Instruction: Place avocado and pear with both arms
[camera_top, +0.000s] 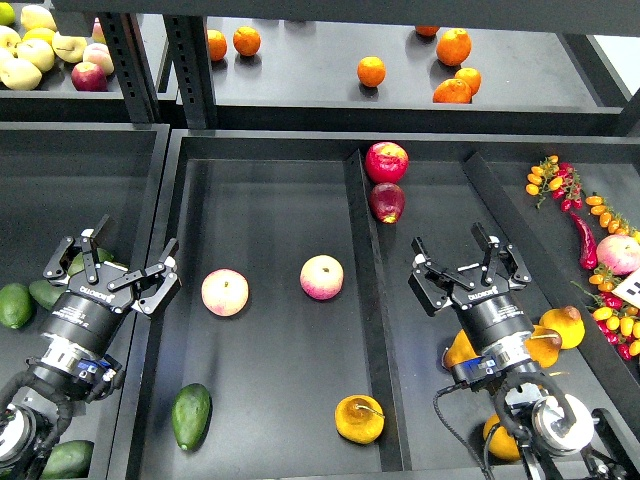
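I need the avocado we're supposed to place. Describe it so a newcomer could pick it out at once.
Look at the wide middle tray, the one holding two pink-yellow apples. The avocado lies near its front-left corner, below the left apple. It is the only dark-green, glossy, elongated fruit in that tray; the pear further right is golden with a stem.

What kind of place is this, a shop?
Probably a mock produce stall: black shelves hold sorted fruit, with oranges up top, apples in a tray below, and chillies at right.
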